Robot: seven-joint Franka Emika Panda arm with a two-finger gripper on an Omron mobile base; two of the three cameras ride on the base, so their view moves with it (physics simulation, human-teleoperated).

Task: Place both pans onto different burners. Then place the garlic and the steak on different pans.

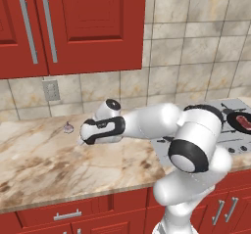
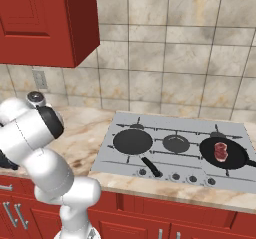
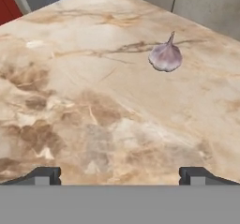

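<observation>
1. The end effector (image 3: pixel 120 175) is open and empty; in the hand view its two dark fingertips (image 3: pixel 44 175) stand far apart at the bottom edge, with bare marble between them.
2. The garlic (image 3: pixel 166 56) lies on the marble table (image 3: pixel 84 115), ahead of the end effector and toward the right fingertip's side, well apart from both tips, with its pointed tip turned toward the tiled wall.
3. In the left base view the garlic (image 1: pixel 68 127) is a tiny pale bulb near the back of the table (image 1: pixel 44 164), just beyond the arm's (image 1: pixel 147 123) outstretched hand, below a wall socket (image 1: pixel 51 89).
4. The arm reaches leftward over the table, away from the cooktop (image 2: pixel 150 170).
5. One pan (image 2: pixel 132 141) sits on the left burner of the cooktop, empty, its short handle (image 2: pixel 150 166) pointing toward the front edge and the row of knobs (image 2: pixel 175 176).
6. The other pan (image 2: pixel 223 153) sits on the right burner, and the steak (image 2: pixel 220 150) lies flat inside it, near its middle.
7. The centre burner (image 2: pixel 176 143) stands between the two pans with nothing on it.
8. In the left base view the steak (image 1: pixel 242 121) shows in its pan (image 1: pixel 234 118) at the far right, clear of the arm's elbow.
9. Red cabinets (image 1: pixel 73 27) hang above the table.
</observation>
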